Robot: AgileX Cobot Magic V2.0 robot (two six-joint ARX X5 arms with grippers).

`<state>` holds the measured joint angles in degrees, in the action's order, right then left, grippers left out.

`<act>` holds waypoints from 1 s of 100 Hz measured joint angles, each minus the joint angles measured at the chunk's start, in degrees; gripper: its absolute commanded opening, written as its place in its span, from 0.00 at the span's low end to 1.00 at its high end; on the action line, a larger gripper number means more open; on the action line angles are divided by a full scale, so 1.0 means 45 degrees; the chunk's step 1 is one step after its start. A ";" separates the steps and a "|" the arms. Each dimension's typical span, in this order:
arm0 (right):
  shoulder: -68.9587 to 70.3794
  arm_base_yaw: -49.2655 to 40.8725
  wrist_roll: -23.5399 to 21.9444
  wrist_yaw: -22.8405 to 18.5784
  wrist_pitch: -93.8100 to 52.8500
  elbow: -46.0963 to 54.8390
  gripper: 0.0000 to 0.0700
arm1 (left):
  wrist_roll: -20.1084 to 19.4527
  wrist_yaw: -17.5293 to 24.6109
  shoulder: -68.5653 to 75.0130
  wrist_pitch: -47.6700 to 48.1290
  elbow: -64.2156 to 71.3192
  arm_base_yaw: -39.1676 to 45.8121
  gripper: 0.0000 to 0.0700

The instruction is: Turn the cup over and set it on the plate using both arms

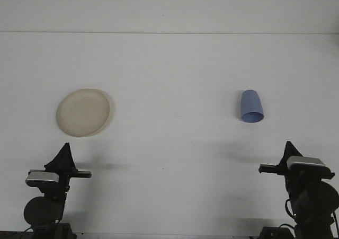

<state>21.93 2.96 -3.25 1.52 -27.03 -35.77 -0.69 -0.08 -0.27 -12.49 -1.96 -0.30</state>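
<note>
A blue cup [251, 106] lies on its side on the white table at the right, its open mouth facing the near edge. A cream plate [83, 112] lies flat on the left, with nothing on it. My left gripper [65, 145] stands near the front edge, below the plate, its fingers meeting in a point and holding nothing. My right gripper [289, 144] is at the front right, nearer than the cup and a little to its right, also shut and empty.
The white table [169, 143] runs back to a far edge against a pale wall [169, 8]. Between plate and cup lies only bare surface.
</note>
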 measured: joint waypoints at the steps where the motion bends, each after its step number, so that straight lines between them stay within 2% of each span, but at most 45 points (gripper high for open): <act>1: 0.0151 0.0000 0.0000 0.0000 -0.0175 -0.0155 0.00 | 0.0000 0.0000 0.0000 0.0000 0.0000 0.0000 0.02; 25: 0.3065 0.0000 0.0000 -0.0175 -0.3050 -0.2798 0.00 | 0.0000 0.0000 0.0000 0.0000 0.0000 0.0000 0.02; 56: 0.4367 0.0000 0.0000 -0.0296 -0.3779 -0.2919 0.01 | 0.0000 0.0000 0.0000 0.0005 0.0000 0.0000 0.02; 61: 0.4435 0.0000 0.0000 -0.0296 -0.3823 -0.2919 0.09 | 0.0000 0.0000 0.0000 0.0005 0.0000 0.0000 0.02; 71: 0.4483 0.0000 0.0000 -0.0325 -0.3827 -0.2919 0.42 | 0.0000 0.0000 0.0000 0.0000 0.0000 0.0000 0.02; 77: 0.4483 0.0000 0.0000 -0.0330 -0.3827 -0.2919 0.55 | 0.0000 -0.0005 0.0000 0.0000 0.0000 0.0000 0.02; 82: 0.4483 0.0005 0.0000 -0.0330 -0.3827 -0.2919 0.58 | 0.0000 0.0000 0.0000 0.0000 0.0000 0.0000 0.02; 100: 0.4614 0.0005 -0.0005 -0.0325 -0.3755 -0.2919 0.58 | 0.0000 0.0000 0.0000 0.0000 0.0000 0.0000 0.02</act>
<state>42.70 2.98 -3.27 0.05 -43.92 -48.90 -0.69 -0.08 -0.27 -12.49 -1.96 -0.30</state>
